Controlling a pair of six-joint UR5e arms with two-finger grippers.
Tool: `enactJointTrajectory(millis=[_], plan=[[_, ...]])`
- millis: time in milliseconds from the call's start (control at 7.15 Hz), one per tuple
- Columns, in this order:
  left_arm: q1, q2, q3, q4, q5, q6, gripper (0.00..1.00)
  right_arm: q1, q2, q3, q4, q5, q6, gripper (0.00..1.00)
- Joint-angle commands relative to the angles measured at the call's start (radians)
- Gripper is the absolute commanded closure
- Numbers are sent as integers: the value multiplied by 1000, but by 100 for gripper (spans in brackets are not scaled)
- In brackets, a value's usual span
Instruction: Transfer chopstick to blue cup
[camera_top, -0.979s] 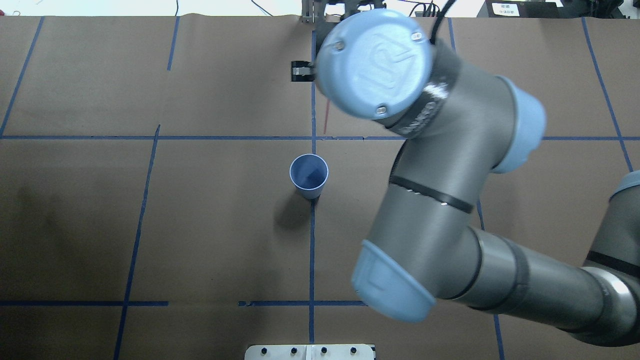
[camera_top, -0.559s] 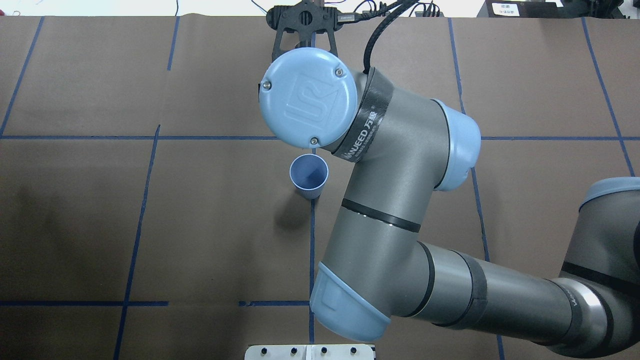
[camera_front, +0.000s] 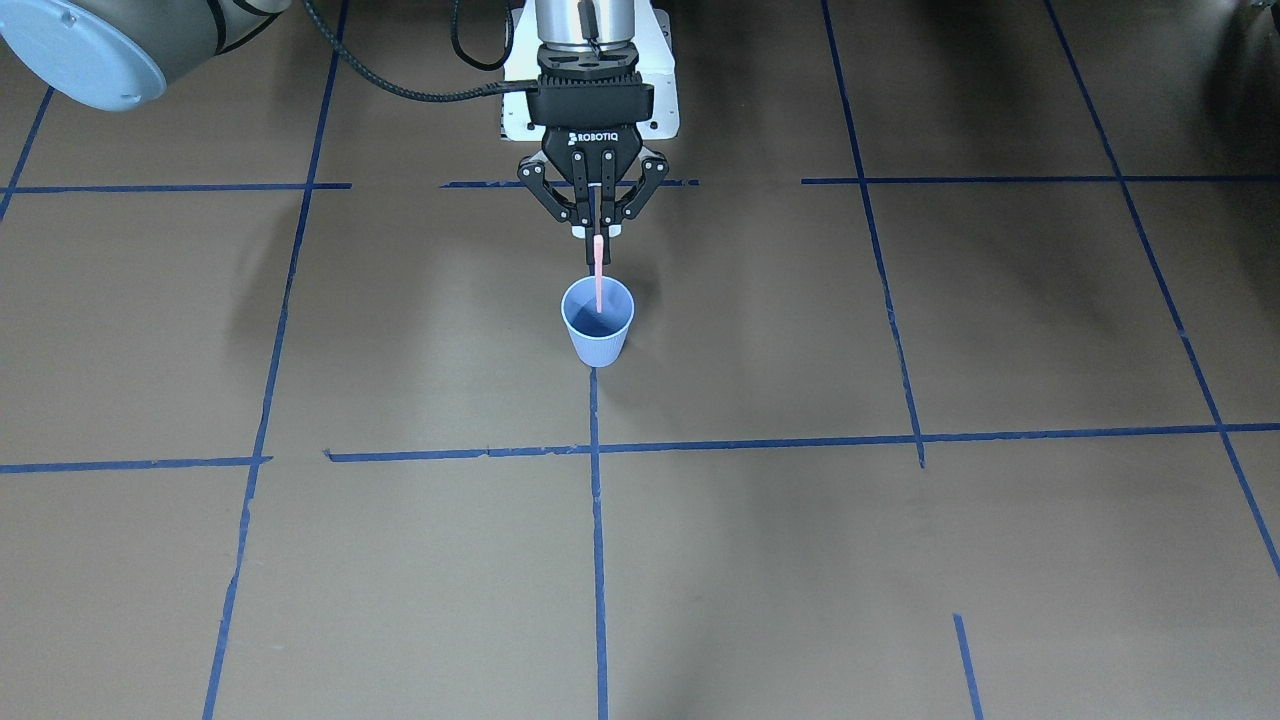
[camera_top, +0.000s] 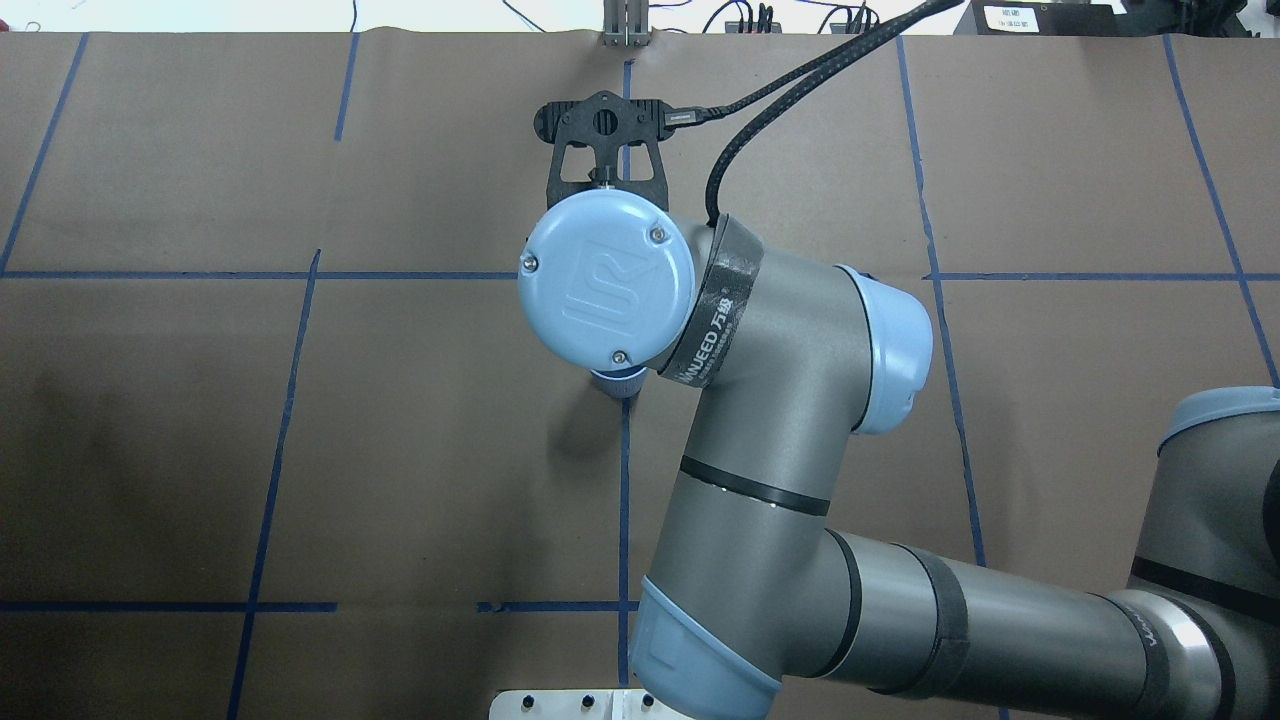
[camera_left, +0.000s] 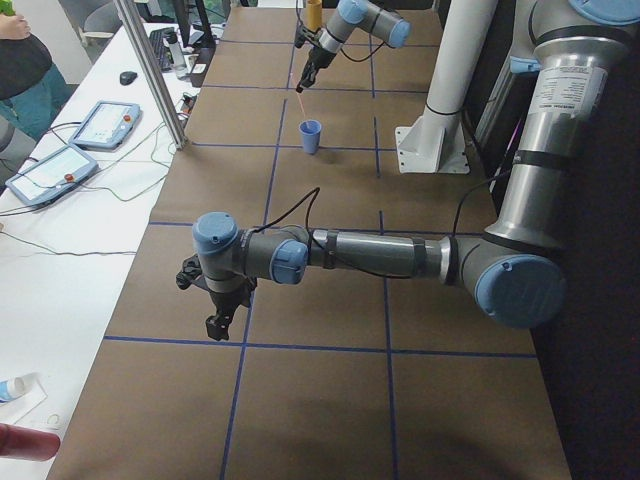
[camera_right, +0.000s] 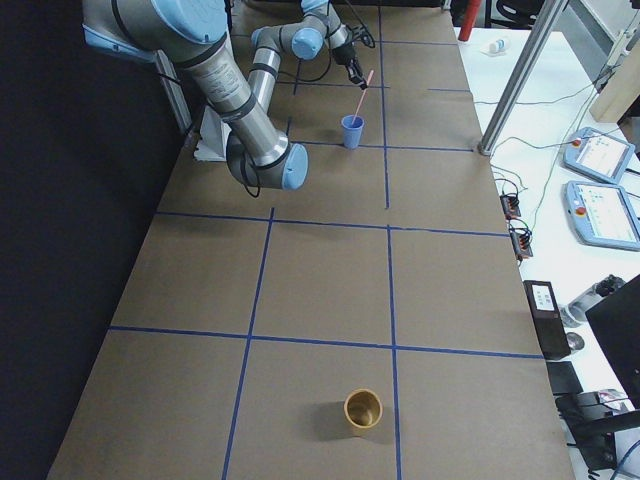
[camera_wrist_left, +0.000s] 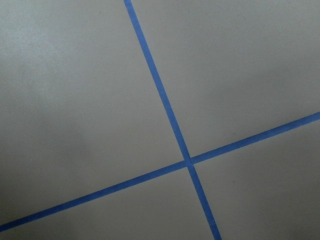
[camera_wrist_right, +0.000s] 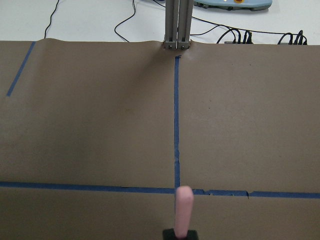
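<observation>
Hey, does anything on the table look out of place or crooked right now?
Nothing looks spilled or damaged. The blue ribbed cup stands upright, and the right hand holds the thin pink chopstick over it. One small thing: in the right-side view the chopstick hangs slanted, not plumb.

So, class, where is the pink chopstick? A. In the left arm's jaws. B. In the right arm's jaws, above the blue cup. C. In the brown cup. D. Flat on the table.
B: the front view shows the chopstick hanging from the right arm's shut jaws over the blue cup.
</observation>
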Motion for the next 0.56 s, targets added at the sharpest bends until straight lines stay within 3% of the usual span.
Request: enactJointTrajectory(millis=[0, 420], plan=[[0, -2, -4, 1, 0, -4, 0, -16, -27, 9, 5, -9, 15, 1], [0, -3, -5, 4, 0, -7, 0, -8, -36, 70, -8, 15, 11, 0]])
